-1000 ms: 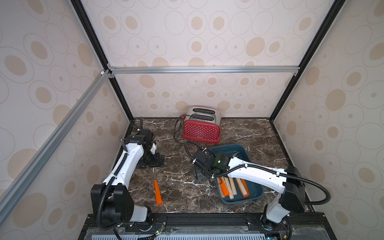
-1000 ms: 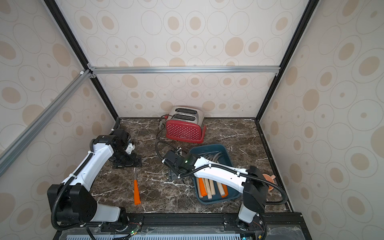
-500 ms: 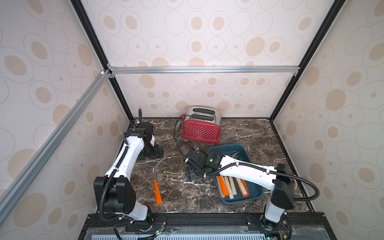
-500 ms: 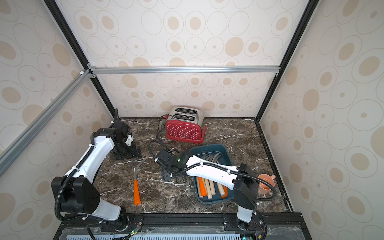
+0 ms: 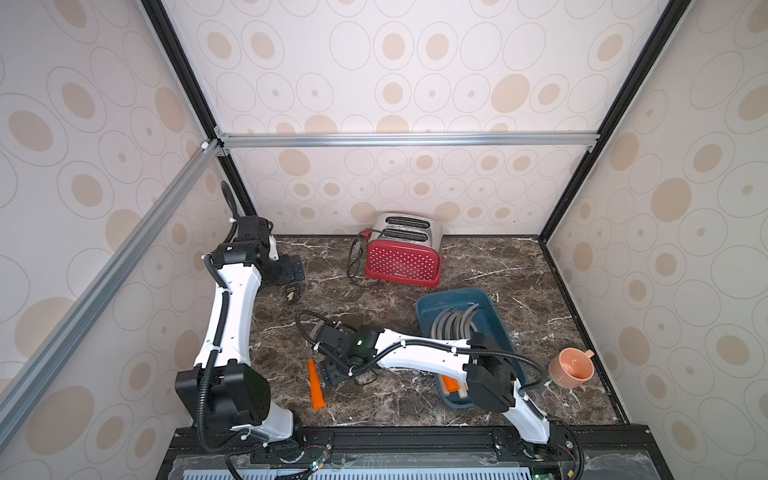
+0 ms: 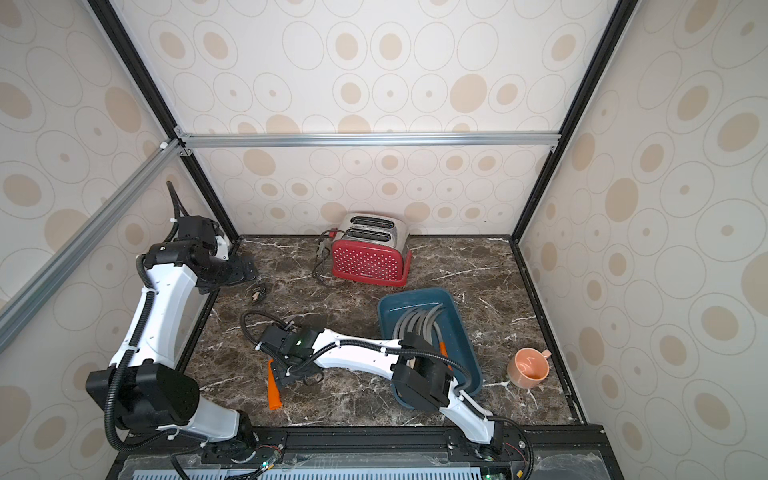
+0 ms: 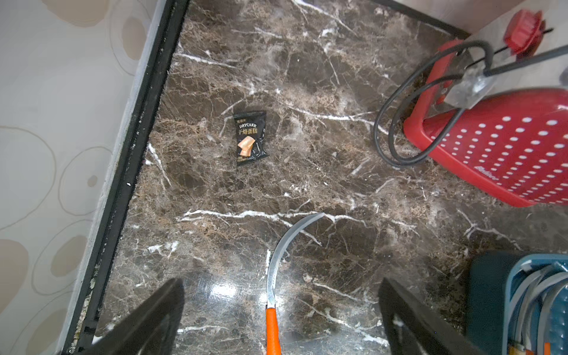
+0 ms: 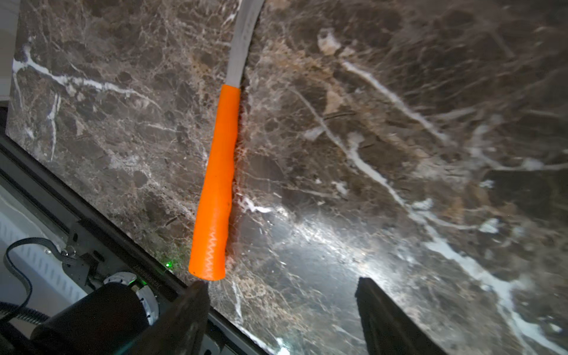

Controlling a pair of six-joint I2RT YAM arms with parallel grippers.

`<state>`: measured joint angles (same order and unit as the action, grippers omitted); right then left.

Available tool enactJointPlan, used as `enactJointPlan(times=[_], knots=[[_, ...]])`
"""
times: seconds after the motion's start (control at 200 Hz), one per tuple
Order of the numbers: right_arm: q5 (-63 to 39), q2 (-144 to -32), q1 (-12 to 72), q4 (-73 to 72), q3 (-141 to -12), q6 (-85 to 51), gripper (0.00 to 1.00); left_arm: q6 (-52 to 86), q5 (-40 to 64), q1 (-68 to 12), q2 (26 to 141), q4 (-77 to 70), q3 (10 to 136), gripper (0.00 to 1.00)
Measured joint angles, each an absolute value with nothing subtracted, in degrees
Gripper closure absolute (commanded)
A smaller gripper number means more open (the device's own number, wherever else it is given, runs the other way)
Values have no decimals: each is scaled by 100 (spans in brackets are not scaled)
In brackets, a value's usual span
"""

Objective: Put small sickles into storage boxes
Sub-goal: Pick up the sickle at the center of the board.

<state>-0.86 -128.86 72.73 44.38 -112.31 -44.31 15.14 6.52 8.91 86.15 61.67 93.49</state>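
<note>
Low and left of centre in a top view, one sickle point(image 5: 316, 388) lies on the worktop point(image 5: 386, 399), outside the tray point(image 5: 422, 309); right claw point(image 8: 281, 285) hangs wide, empty, just beside its orange handle, probably lining up a grasp; left claw point(image 7: 281, 292), also wide, sits clear at the frame's left.

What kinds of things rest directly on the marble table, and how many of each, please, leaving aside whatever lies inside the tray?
Sickle: 1
Tray: 1
Toaster: 1
Cup: 1
Snack packet: 1
Total: 5
</note>
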Motion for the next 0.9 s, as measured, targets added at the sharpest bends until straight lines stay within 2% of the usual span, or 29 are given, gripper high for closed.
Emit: enactJointPlan(times=[0.27,0.366,0.896], knots=[[-550,-13743,7382,4613,-12335,-4383,27,1573,943,1002,8670,6084,10162,1],[-679,-14029,7382,4694,-12676,-4366,30,1588,1070,1002,8674,6075,10206,1],[-921,-14698,7400,5424,-13692,-4357,32,1695,1485,1002,8676,6071,10204,1]])
